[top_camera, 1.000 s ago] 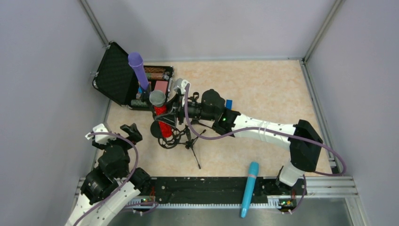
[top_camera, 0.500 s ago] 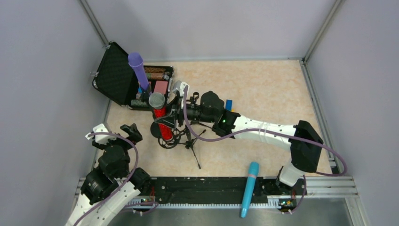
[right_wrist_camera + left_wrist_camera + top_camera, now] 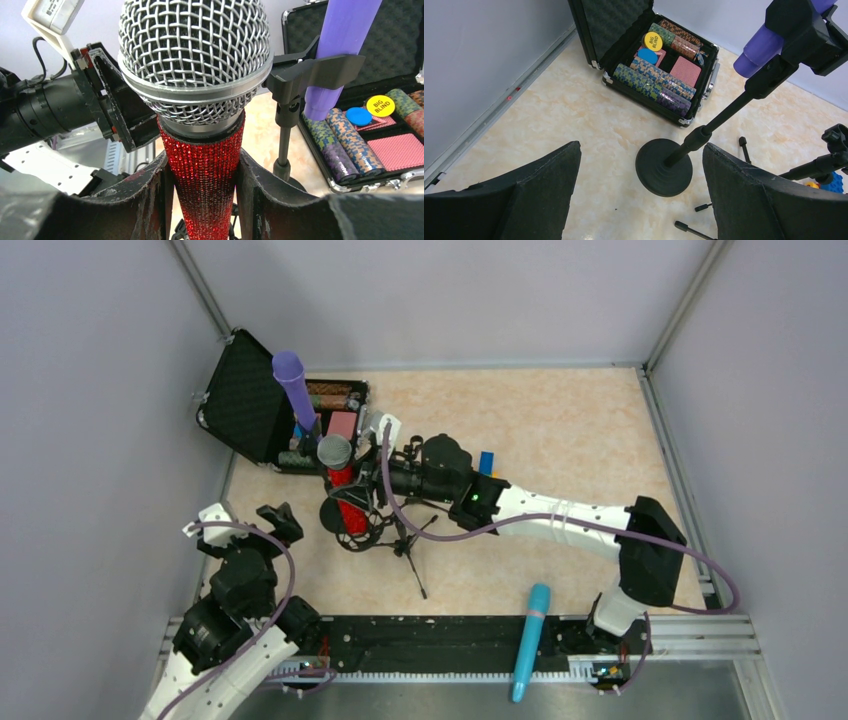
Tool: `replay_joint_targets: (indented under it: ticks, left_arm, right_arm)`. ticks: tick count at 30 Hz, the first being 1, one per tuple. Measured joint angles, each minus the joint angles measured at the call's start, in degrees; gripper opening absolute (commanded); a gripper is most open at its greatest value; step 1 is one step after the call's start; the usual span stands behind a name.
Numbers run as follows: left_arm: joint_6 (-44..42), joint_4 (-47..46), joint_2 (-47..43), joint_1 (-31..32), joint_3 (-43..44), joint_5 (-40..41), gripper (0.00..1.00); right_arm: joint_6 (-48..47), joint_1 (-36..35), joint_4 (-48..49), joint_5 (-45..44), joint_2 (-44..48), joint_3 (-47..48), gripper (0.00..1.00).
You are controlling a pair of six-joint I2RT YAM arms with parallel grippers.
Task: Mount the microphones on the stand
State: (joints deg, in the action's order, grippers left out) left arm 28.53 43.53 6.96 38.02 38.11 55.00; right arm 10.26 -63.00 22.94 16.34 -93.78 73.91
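Observation:
My right gripper [image 3: 202,167] is shut on the glittery red microphone [image 3: 205,165], held upright by its handle below the silver mesh head [image 3: 334,451]. In the top view its lower end is over the ring holder of the black tripod stand [image 3: 400,540]; whether it sits in the holder I cannot tell. The purple microphone [image 3: 294,388] sits in the clip of the round-base stand [image 3: 664,166]. The cyan microphone [image 3: 531,640] lies across the front rail. My left gripper [image 3: 641,146] stands open and empty near the round base.
An open black case [image 3: 245,405] with poker chips and cards stands at the back left, just behind the stands. A small multicoloured block toy [image 3: 486,461] lies behind my right arm. Grey walls close in on both sides.
My right arm has hardly moved, with the red microphone still in its grip. The left arm has not moved.

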Motion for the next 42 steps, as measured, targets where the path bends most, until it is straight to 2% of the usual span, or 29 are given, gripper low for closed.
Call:
replay_joint_targets:
  ticks: [11,23,42]
  left_arm:
    - [-0.17,-0.09,-0.11,0.00,-0.13,0.02,0.95]
    - [-0.17,-0.20,-0.11,0.00,-0.22,0.00,0.95]
    - [-0.15,-0.22,-0.11,0.00,-0.31,0.09,0.95]
  right_arm:
    - [-6.80,-2.95,-5.44,-4.68,-0.15,2.93,0.00]
    - [-12.04,-3.96,-6.27,-7.80,-0.15,3.04,0.00]
    - [-12.90,-4.39,-7.41,-8.15,-2.86,5.75,0.00]
